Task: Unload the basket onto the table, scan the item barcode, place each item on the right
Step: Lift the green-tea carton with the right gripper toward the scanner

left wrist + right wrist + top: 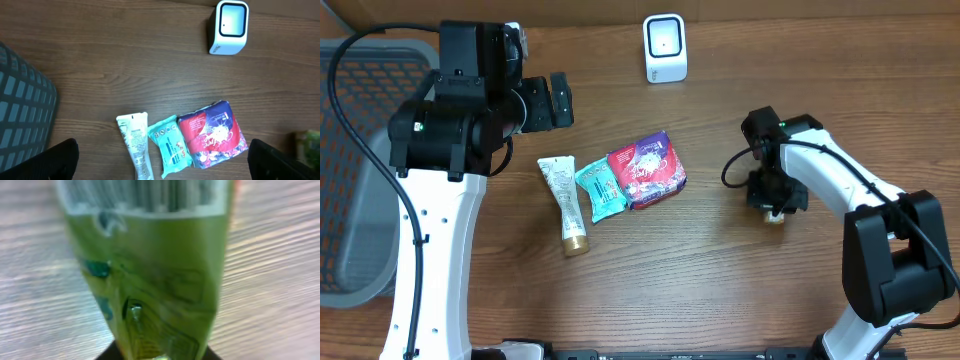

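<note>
The green packet (160, 280), blurred, with barcode-like stripes at its top, is held in the right gripper just over the brown wood-grain table (720, 290), below and right of the white scanner (665, 48). It fills the right wrist view. Overhead, the right gripper (775, 205) covers it. Left of the scanner, the left gripper (548, 103) gapes wide.

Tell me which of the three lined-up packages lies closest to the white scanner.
The red-and-purple packet, rightmost in the row; the teal pack and white tube lie farther left.
</note>
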`<state>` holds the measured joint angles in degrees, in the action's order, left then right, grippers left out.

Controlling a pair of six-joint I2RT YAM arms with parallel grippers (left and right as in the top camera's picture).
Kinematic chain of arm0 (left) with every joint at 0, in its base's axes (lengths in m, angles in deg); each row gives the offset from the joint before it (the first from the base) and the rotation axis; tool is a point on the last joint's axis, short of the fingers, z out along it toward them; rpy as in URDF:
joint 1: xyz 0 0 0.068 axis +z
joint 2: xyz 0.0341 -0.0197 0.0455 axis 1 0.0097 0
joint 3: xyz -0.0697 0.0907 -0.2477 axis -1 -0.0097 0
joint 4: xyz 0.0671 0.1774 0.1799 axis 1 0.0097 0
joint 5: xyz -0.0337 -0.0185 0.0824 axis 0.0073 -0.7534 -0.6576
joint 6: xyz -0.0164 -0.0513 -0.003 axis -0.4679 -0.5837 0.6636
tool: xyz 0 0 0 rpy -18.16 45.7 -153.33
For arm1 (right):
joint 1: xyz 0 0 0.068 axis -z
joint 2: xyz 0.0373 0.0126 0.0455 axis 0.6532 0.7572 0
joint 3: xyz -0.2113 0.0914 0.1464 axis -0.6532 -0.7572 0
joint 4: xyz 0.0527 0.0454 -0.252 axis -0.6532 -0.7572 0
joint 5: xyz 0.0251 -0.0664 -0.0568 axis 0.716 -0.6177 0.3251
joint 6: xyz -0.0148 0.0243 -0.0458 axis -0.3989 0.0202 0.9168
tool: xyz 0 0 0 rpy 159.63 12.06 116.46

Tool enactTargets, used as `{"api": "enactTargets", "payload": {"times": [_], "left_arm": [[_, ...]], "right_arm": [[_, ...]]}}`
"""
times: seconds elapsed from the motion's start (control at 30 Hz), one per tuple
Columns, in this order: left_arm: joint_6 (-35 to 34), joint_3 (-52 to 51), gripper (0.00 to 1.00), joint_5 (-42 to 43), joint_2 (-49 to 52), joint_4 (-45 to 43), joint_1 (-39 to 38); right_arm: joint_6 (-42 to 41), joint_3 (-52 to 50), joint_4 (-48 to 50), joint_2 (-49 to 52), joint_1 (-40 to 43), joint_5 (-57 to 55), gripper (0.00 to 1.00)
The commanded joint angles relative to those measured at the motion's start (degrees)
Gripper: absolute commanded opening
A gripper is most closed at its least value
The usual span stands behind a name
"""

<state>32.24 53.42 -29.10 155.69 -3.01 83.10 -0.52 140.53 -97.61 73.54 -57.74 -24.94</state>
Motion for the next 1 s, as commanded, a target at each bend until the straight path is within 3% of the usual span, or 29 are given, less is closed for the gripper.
{"api": "enactTargets", "payload": {"times": [0.0, 0.23, 0.73, 0.83, 0.97], "left_arm": [[0.7, 0.8, 0.99, 0.4, 0.3, 0.0, 0.0], [0.7, 0.8, 0.99, 0.4, 0.3, 0.0, 0.0], [0.7, 0.8, 1.00, 0.4, 0.3, 0.0, 0.0], [0.7, 0.8, 1.00, 0.4, 0.3, 0.0, 0.0], [0.7, 0.8, 1.00, 0.4, 0.3, 0.0, 0.0]], "right_arm": [[-3.3, 3.1, 0.3, -0.5, -1.7, -8.9, 0.11], [-10.6, 3.1, 0.3, -0.4, -6.8, -18.4, 0.04], [-11.5, 3.0, -1.8, 9.6, -9.9, -26.0, 0.04], [-10.3, 3.1, -2.1, 9.5, -11.0, -23.4, 0.15], [-5.6, 3.1, -0.7, 9.5, -13.4, -14.2, 0.45]]}}
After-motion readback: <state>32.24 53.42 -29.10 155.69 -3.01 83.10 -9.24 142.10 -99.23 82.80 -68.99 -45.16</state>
